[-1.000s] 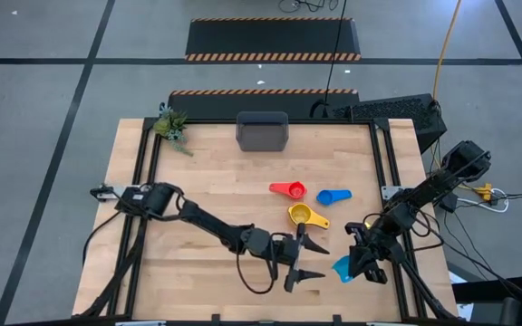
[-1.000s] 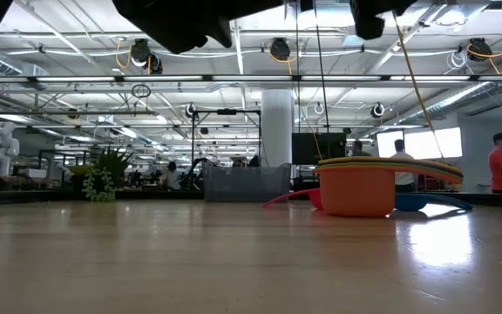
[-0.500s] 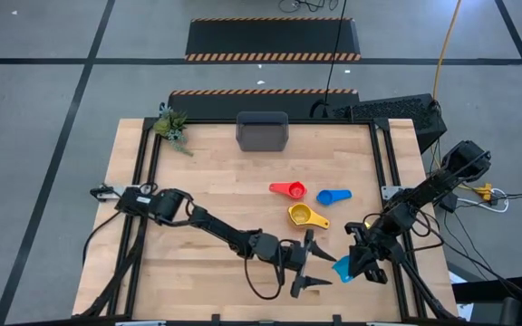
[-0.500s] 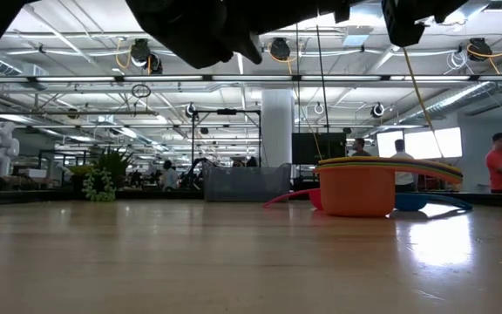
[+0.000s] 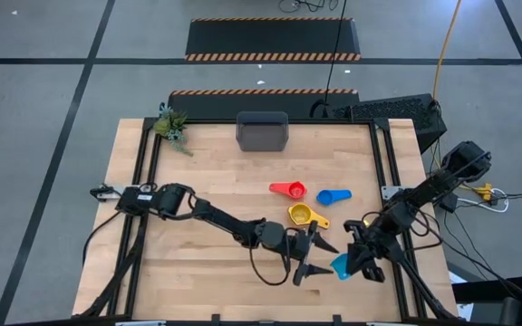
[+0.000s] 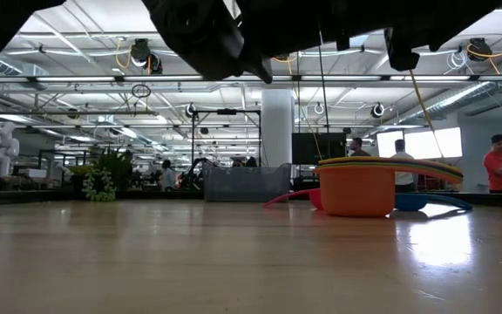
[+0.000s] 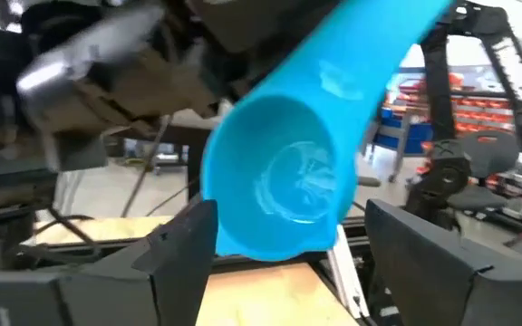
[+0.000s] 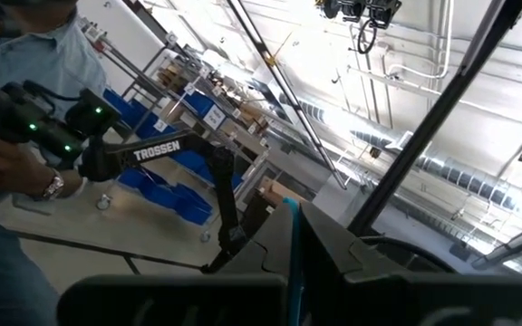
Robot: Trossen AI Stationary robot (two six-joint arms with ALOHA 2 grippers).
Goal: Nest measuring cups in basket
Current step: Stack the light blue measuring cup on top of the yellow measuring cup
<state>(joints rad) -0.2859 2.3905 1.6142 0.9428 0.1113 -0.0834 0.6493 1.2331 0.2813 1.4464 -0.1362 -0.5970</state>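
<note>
From above, we see the right gripper (image 5: 359, 258) near the front right of the wooden surface (image 5: 207, 190), its fingers clamped tight on the handle of the cyan measuring cup (image 5: 342, 266), which it holds up off the wood. The left gripper (image 5: 314, 256) reaches in from the other side, its fingers spread wide, with the tips just beside the cyan cup's bowl. In the left wrist view we see that cup (image 7: 284, 186) lying between the two spread fingers (image 7: 184, 244), its open mouth turned toward the camera and its handle running up into the other gripper; we cannot tell whether the fingers touch it.

On the surface, just behind the two grippers, stands a yellow measuring cup (image 5: 301, 215); in the low view we see it as the top of a stack with an orange cup (image 6: 357, 192) beneath it. Farther back lie a red cup (image 5: 289, 190) and a blue cup (image 5: 332, 196), side by side and apart from each other. The dark grey basket (image 5: 262, 131) sits at the far edge of the surface, well apart from all the cups. A small green plant (image 5: 171, 124) stands at the far left corner.

In the right wrist view we see a person (image 8: 12, 136) in the room holding a dark device.
</note>
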